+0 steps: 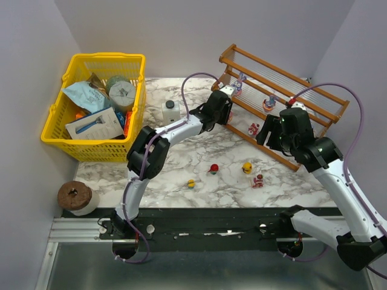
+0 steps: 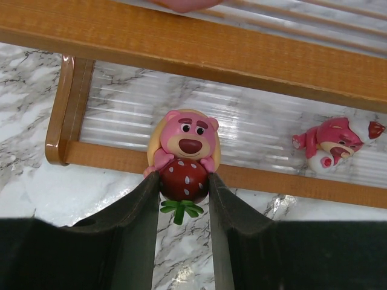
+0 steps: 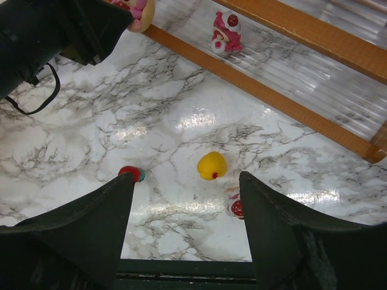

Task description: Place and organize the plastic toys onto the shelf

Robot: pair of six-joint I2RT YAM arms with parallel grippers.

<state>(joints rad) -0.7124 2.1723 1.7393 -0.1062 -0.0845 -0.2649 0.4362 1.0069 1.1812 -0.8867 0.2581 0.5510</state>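
Left gripper (image 2: 184, 187) clamped on pink bear toy (image 2: 186, 142), at lower front rail of shelf (image 2: 260, 177), not yet released. Right gripper (image 3: 186, 181) wide, empty, above yellow toy (image 3: 211, 165). Risk: bear slips or topples on slanted ribbed panel at release, since round strawberry base looks unstable.

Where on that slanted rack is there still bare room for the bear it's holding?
The lower panel is bare between the shelf's curved end rail and the lying pink figure, just beyond the bear. The upper tier has another toy right of the reddish toy. The marble in front has bare room around the yellow toy and red toy.
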